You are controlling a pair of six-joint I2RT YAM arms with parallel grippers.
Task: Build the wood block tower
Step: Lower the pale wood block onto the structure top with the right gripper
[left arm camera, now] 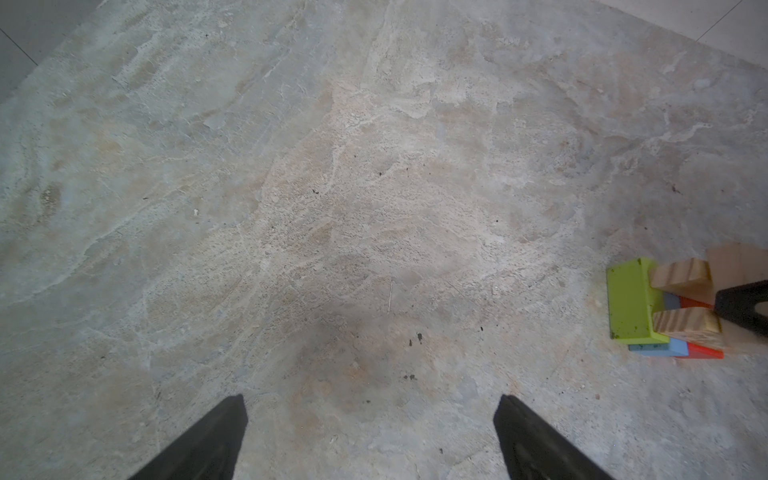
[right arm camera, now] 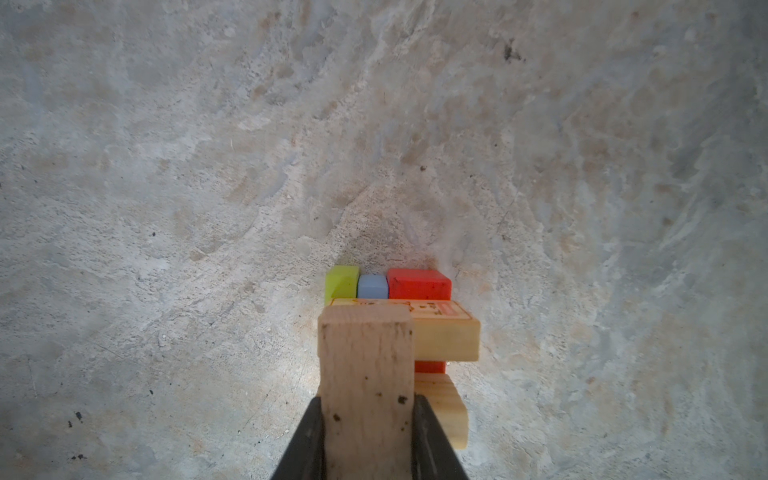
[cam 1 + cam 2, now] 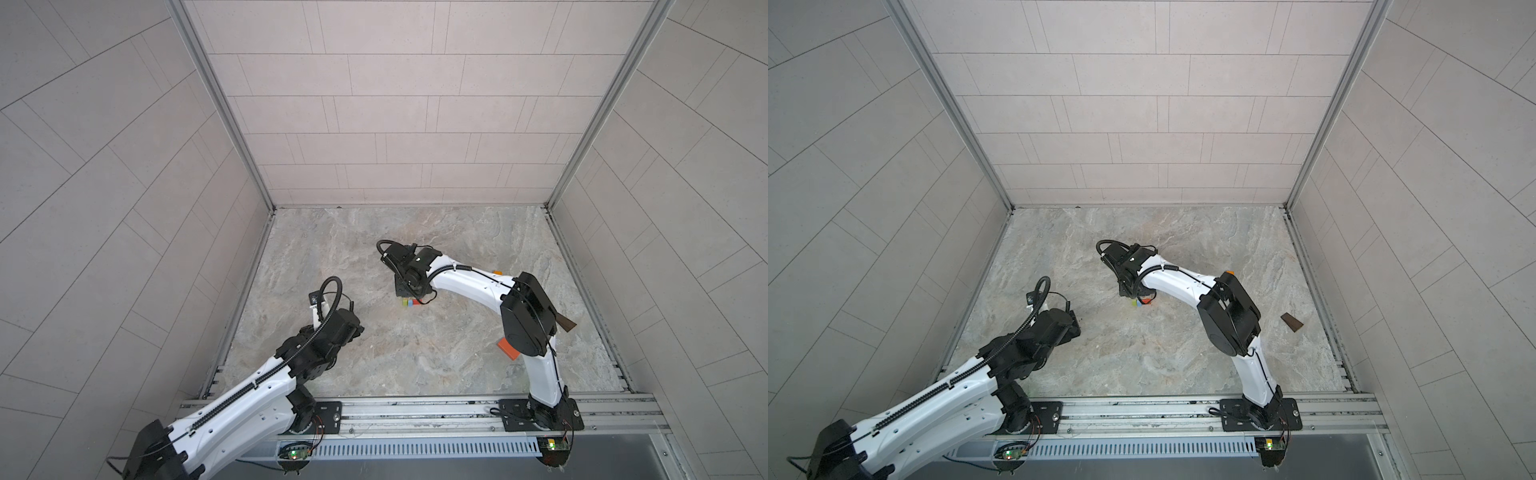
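Holding a tan plank over the tower, right pincer clamping it, left pincer hanging wide open, empty.

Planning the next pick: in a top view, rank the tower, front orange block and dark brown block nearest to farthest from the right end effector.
1. tower: centre, directly beneath.
2. front orange block: right of centre, toward the front.
3. dark brown block: far right side.

Left gripper hangs wide open, near left. Right arm bends toward centre, right gripper clamped on a tan block.
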